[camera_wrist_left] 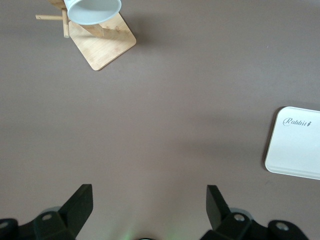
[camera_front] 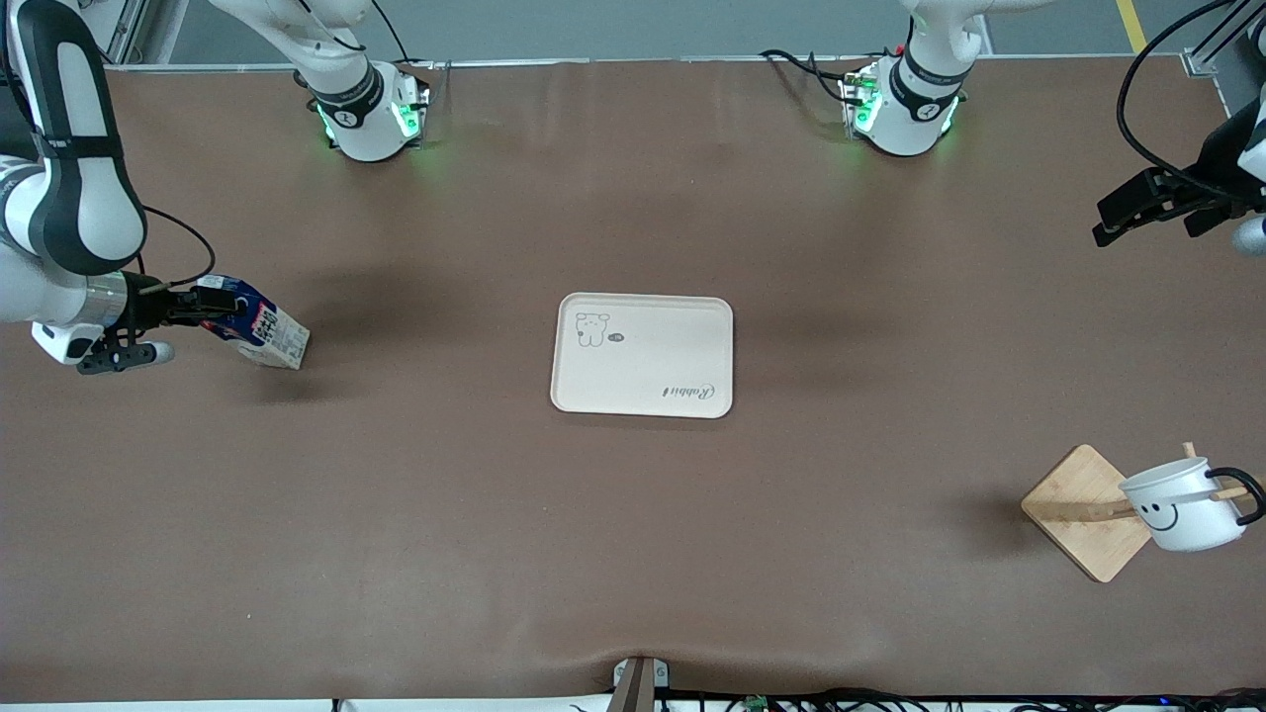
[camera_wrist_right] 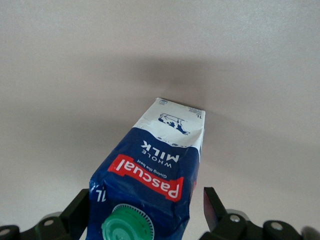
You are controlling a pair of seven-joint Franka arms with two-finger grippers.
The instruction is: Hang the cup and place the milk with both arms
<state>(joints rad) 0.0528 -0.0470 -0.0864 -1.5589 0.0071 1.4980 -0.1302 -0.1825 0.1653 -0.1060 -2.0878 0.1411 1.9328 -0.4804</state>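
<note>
The milk is a blue and white carton with a green cap. It stands upright at the right arm's end of the table. My right gripper is open around its top. In the right wrist view the milk sits between the fingers of the right gripper, one finger against it and a gap at the other. The cup, white with a smiley face, hangs by its black handle on a wooden rack. My left gripper is open and empty in the air at the left arm's end; its own view shows the cup, the rack and part of a white tray.
A white tray with a rabbit print lies at the table's middle and is empty. It also shows in the left wrist view, as do the cup and rack.
</note>
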